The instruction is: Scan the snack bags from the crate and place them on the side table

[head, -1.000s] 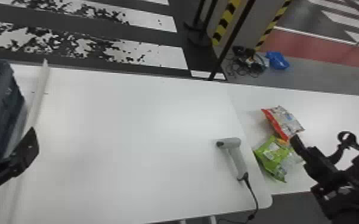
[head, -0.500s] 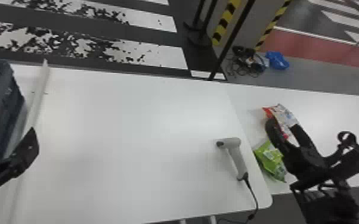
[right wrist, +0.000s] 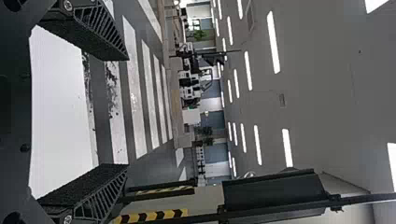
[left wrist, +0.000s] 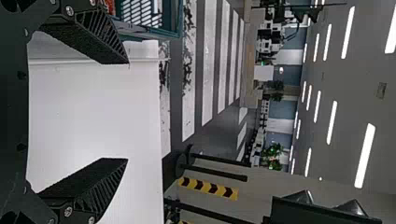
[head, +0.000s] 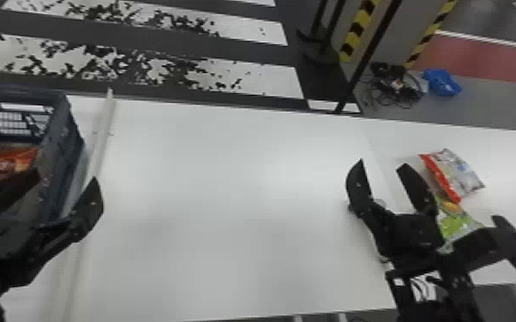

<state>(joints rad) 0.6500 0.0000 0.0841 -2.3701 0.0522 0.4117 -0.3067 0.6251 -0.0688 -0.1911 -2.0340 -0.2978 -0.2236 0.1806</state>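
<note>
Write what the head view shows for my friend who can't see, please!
The robot's open right gripper is near a red-and-white snack bag and a green bag on the white side table. At the left, its open left gripper is by a dark crate holding an orange bag.

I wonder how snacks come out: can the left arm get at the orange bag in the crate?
Likely yes: the left gripper is open and no lid covers the orange bag, though the crate wall may need clearing.
</note>
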